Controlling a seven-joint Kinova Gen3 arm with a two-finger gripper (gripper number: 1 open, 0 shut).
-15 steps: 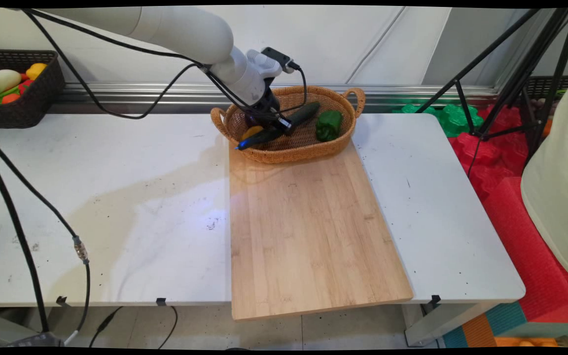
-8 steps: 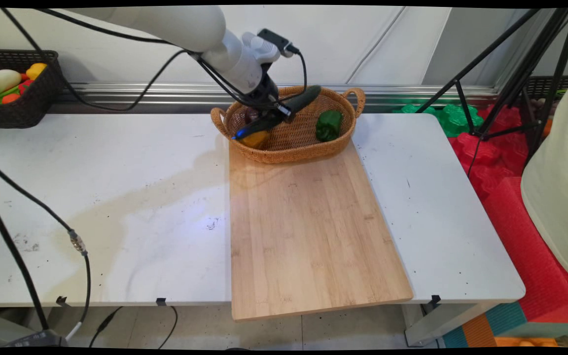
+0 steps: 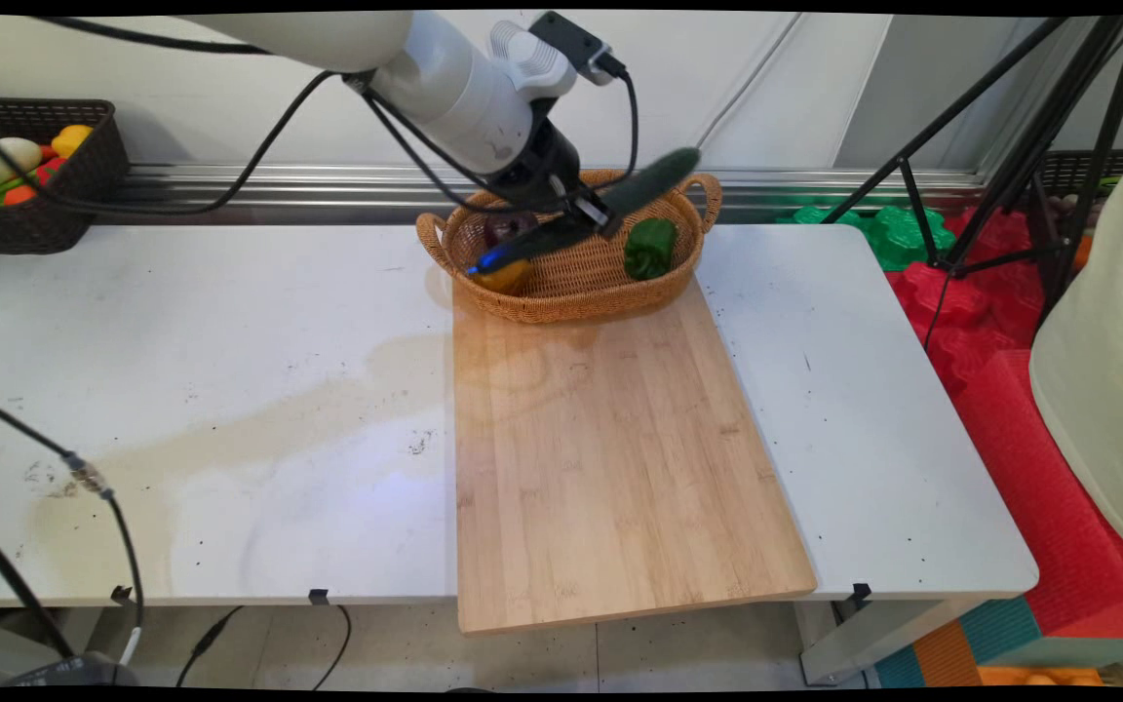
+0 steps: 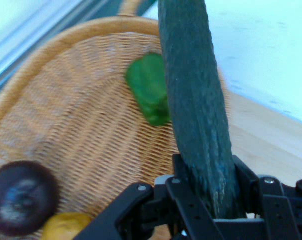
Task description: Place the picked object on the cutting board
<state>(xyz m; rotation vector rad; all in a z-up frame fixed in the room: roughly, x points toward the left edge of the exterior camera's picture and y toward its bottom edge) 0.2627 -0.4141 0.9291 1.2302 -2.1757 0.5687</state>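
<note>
The gripper (image 3: 589, 216) pinches a cucumber (image 3: 649, 180) between its jaws. A second ago the cucumber lay low in the basket (image 3: 571, 304); now it is lifted above the rim, tilted, its far end toward the right handle. Under it remain a green pepper (image 3: 649, 248), a yellow piece (image 3: 501, 278) and a dark round one (image 4: 21, 197) — all in the basket. The board (image 3: 610, 468) is bare.

The oval basket (image 3: 571, 292) is woven tan wicker, ribbed and rough. The long dark green cucumber (image 4: 195, 105) has dull, finely pebbled skin. The green bell pepper (image 4: 150, 90) looks smooth and plasticky. The pale wooden board (image 3: 610, 458) is matt with visible grain. The white counter (image 3: 230, 390) is smooth, scuffed and stained.
</note>
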